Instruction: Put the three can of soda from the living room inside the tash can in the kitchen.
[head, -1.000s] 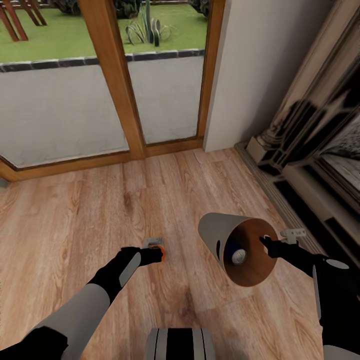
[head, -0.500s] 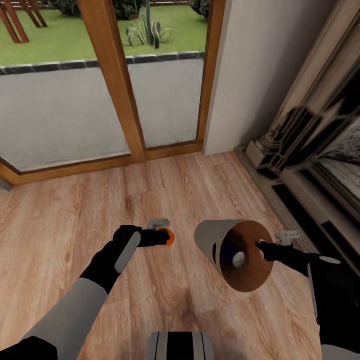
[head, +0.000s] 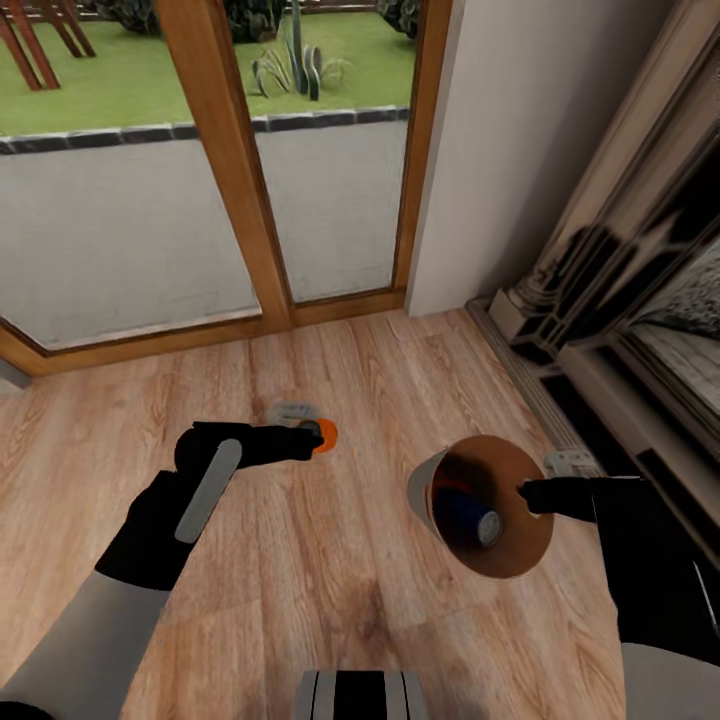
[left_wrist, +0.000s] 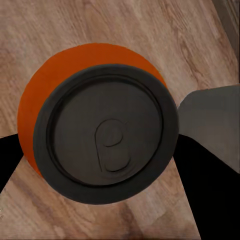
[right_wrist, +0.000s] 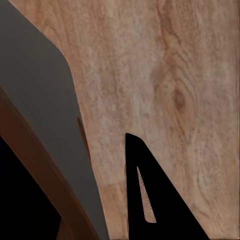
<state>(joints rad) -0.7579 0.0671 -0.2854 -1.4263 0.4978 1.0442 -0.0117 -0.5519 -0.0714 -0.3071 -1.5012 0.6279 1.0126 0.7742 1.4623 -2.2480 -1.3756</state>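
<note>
Now I count two cans: one orange can (head: 324, 436) gripped in my left fingers (head: 312, 434), one blue can (head: 462, 513) inside the trash can (head: 423, 490), apparently pinched at its rim by my right fingers (head: 527, 494). Since a second ago, the left arm has lifted farther and the bin tilted upward.

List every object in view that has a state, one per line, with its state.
orange can: held in the left gripper, off the floor.
blue can: lying inside the trash can.
trash can: tilted, mouth toward the camera, rim held by the right gripper.
</note>
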